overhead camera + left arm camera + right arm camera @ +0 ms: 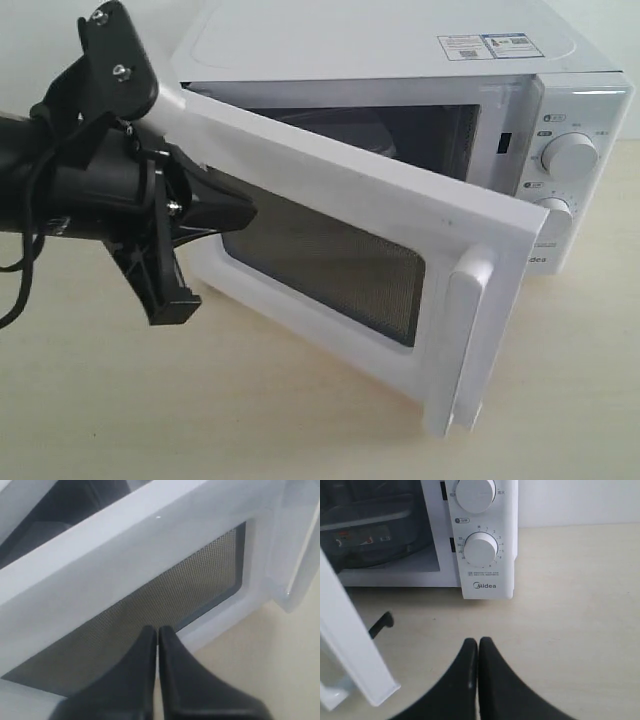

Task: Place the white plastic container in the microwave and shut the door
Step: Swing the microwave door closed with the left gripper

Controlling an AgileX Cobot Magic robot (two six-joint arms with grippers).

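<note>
Microwave (400,40): largest item, white, on the desk (300,430). Cavity (330,120) facing front, two dials (481,549) at 3 o'clock of it.

Door (330,185): hinged on the 9 o'clock side, standing roughly half open. Outer face and dark mesh window (330,270) toward the exterior camera, handle (468,335) at the free edge, toward 4 o'clock. Not latched.

White plastic container (370,535): already inside the cavity, seen from the right wrist past the door edge, red label (366,539) showing. Placement judged done; closing left to do.

Left fingers (145,675): clenched, grasping nothing, tips at the window near the hinge end, about 9 o'clock of the door. Touching or just short of it, cannot tell.

Right fingers (495,680): clenched, empty, over bare desk in front of the dials, apart from the door.

Risks, as judged:
- Pushing close to the hinge: poor leverage, door likely to stop short of latching; may shove the whole microwave back across the desk instead.
- Narrow clenched tips on a smooth face: chance of skidding along the window or off the edge.
- Container depth not readable; if proud of the opening, door blocked or container knocked.
- Free edge swinging toward 3 o'clock: possible clash with the right fingers if not kept clear.
</note>
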